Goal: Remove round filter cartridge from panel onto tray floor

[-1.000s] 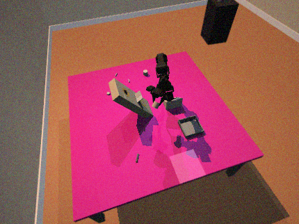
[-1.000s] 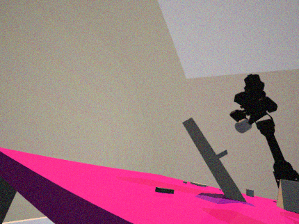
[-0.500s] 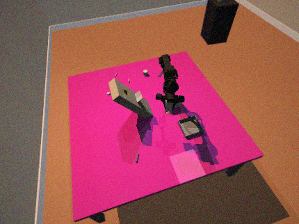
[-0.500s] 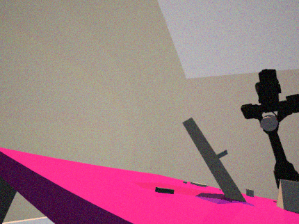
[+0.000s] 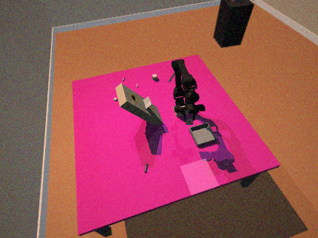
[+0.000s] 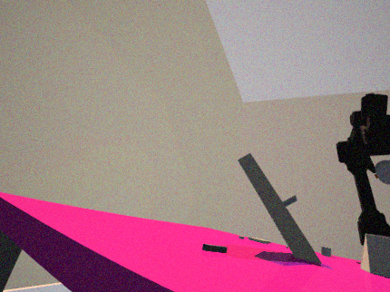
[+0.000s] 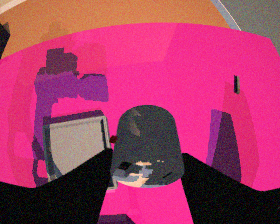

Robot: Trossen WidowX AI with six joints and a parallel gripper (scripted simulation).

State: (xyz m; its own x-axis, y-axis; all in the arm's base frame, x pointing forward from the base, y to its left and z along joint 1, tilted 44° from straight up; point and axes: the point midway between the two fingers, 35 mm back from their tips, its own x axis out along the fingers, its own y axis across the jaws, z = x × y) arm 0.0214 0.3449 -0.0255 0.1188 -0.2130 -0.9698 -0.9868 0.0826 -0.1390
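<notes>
The cartridge (image 6: 385, 173) (image 7: 147, 142) is out of the panel. It looks dark grey in shade and is held in the air. My gripper (image 5: 189, 117) (image 7: 146, 157) is shut on its sides; the face with slots is toward the wrist camera and partly in glare. The shallow grey tray (image 5: 208, 145) (image 7: 106, 131) lies on the table, left of the cartridge in the wrist view. The cartridge hangs higher than the tray and appears beside it, not over its middle. The tilted service panel (image 5: 129, 103) (image 6: 273, 202) has an empty dark hole (image 5: 134, 97).
A small ledge (image 5: 148, 102) (image 6: 290, 201) juts from the panel. A dark small bar (image 5: 146, 168) (image 6: 214, 248) (image 7: 236, 84) lies on the pink table (image 5: 111, 191). A small cylinder (image 5: 154, 76) and several small bits lie behind the panel. A pale block (image 6: 378, 257) stands near the arm's base.
</notes>
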